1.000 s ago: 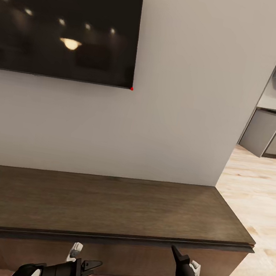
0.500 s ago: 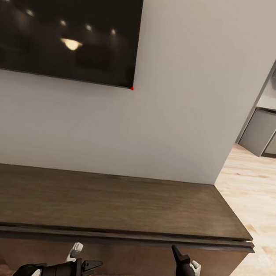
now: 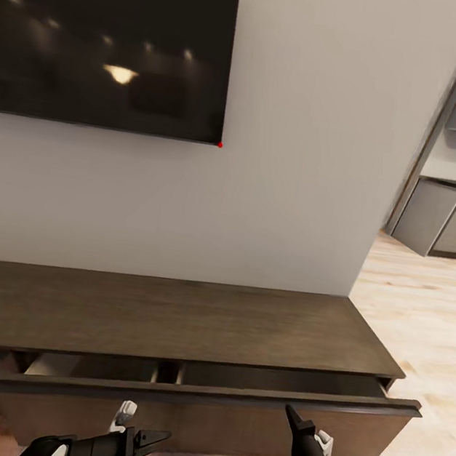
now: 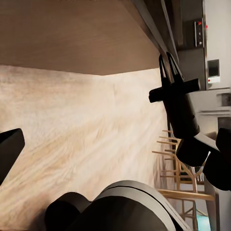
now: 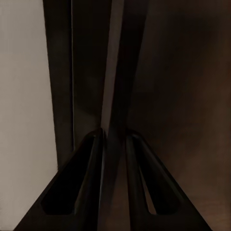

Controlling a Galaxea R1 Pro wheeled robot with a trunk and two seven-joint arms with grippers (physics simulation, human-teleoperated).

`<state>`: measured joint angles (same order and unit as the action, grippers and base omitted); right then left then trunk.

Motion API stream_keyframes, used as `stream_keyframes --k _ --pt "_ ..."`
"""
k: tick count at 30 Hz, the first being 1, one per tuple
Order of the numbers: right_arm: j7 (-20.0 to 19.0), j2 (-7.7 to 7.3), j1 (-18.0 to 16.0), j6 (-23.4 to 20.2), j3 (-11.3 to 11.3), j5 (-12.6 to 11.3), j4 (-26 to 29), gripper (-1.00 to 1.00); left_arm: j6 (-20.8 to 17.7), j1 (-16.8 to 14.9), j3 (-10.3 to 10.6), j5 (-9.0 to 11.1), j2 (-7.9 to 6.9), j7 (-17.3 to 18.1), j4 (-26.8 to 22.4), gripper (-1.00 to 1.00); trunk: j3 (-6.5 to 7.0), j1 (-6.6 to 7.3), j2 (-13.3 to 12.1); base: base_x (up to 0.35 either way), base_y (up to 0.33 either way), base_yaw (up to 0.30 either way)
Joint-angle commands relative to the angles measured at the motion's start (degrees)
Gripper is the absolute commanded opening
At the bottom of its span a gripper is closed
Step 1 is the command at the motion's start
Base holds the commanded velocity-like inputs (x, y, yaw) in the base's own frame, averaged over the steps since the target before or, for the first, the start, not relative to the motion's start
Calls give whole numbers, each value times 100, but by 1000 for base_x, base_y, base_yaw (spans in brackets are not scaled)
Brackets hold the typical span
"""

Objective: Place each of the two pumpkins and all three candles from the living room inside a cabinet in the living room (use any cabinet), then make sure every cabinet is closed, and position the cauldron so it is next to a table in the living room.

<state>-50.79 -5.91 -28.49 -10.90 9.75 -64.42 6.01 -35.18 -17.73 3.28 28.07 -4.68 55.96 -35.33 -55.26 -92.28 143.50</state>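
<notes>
1. Right gripper at 5 o'clock in the head view, tips up against the top lip of the cabinet drawer front; in the right wrist view, fingers narrowly parted with the dark drawer edge running between them, clamped on that edge.
2. Left gripper at 7 o'clock, low before the drawer front, apart from it; jaws wide open, holding nothing.
3. Cabinet long, low, dark brown, spanning the lower frame under the wall-mounted television.
4. Drawer pulled partway out, a gap open behind its front, pale interior visible toward 8 o'clock.
5. Light wood floor toward 3 o'clock, grey kitchen units beyond.
</notes>
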Motion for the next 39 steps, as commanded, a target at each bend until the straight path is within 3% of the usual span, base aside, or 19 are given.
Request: stream_keyframes --k 1,39 --pt "-164 2 -8 -104 -11 -27 5 -100 -42 -3 27 50 -6 -6 0 100 -4 4 3 -188 0 0" --pt "-177 -60 -8 -75 -17 -103 14 -100 -42 -3 23 50 -3 -6 0 100 -4 4 3 -147 0 0"
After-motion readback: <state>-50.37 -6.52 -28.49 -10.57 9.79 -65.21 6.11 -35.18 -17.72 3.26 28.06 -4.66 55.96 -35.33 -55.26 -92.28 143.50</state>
